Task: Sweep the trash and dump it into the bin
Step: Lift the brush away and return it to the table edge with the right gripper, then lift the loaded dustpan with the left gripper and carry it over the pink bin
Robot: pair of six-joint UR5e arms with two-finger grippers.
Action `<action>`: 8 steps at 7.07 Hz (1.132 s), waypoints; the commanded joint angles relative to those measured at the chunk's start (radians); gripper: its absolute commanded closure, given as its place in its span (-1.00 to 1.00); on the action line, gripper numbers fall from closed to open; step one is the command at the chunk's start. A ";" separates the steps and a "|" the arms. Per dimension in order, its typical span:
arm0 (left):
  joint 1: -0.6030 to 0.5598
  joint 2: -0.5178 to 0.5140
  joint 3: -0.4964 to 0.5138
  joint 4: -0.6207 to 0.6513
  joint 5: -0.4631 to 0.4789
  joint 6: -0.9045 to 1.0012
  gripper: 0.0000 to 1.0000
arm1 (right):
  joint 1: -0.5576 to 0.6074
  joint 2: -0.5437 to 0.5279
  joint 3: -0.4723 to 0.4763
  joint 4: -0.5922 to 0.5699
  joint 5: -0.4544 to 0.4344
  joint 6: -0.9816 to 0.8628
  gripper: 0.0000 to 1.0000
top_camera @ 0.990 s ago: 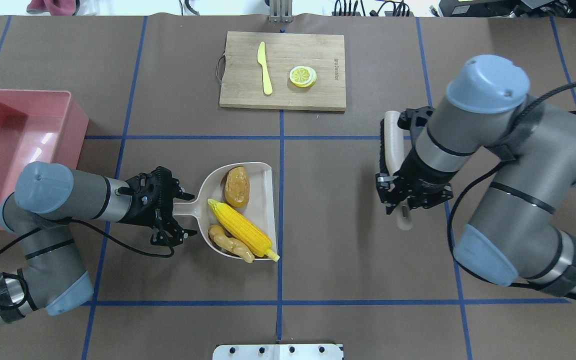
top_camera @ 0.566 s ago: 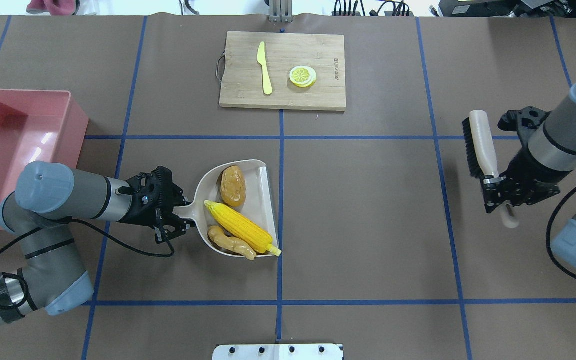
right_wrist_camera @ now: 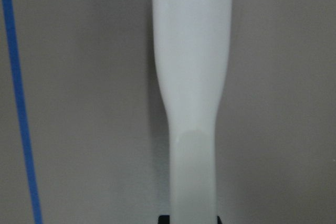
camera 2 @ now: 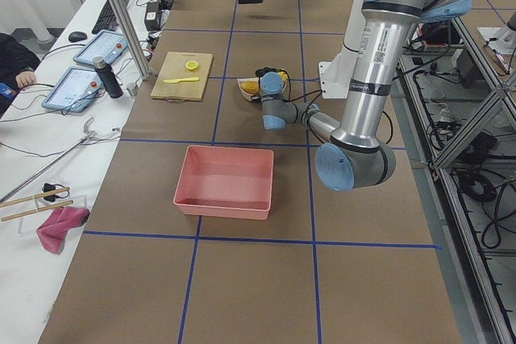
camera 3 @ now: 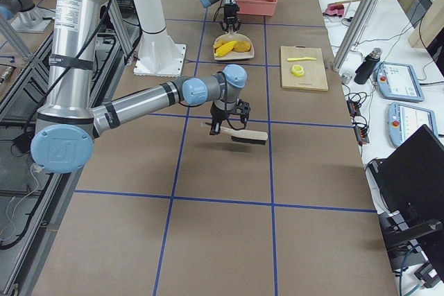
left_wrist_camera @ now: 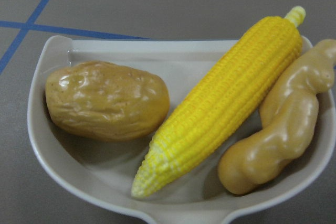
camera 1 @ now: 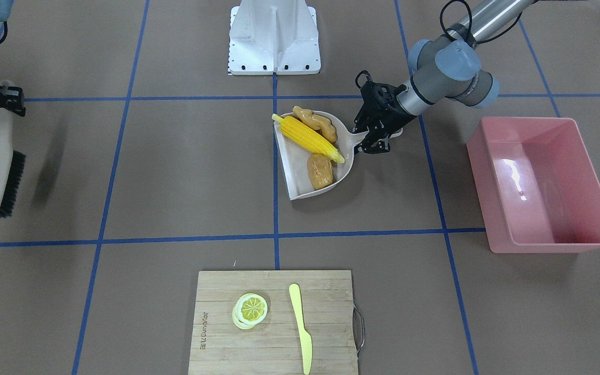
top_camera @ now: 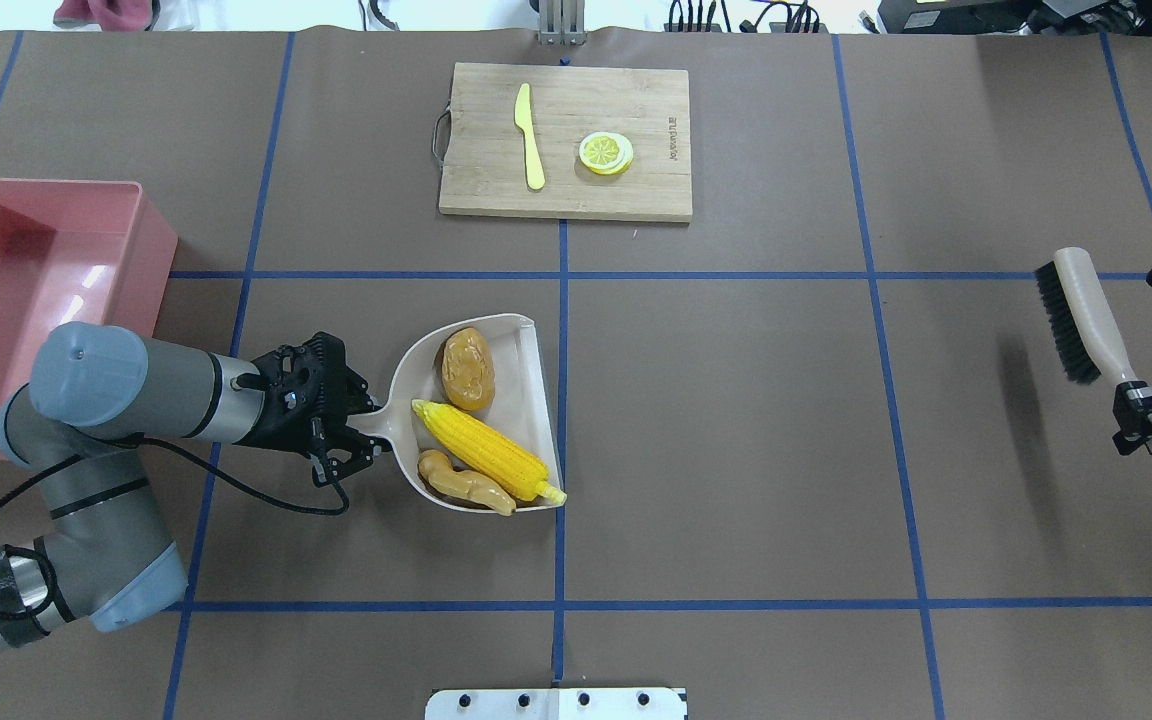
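Trash sits gathered in the beige dustpan near the middle of the bench: the potato at the back, the corn cob lying slantwise, and the ginger root along the curved wall. The cob's tip pokes out past the pan's open lip, over the blue tape line. The left claw is clamped tight on the pan's short handle; whether the pan rests on the bench cannot be told. The pink bin stands at the bench's left edge, well apart from the pan, with the left arm lying between them. The right claw is closed on the handle of a brush, held off the surface at the far right edge, leaving wide bare bench between brush and pan. A cutting board with a knife and a lemon slice lies by the far edge.
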 commanded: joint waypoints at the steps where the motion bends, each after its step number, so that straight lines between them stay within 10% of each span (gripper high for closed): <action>1: 0.000 0.001 -0.004 0.000 -0.002 0.001 0.87 | 0.024 -0.131 -0.157 0.338 0.004 -0.035 1.00; 8: -0.141 0.096 -0.269 0.235 -0.014 0.146 1.00 | 0.055 -0.169 -0.257 0.454 0.051 -0.038 1.00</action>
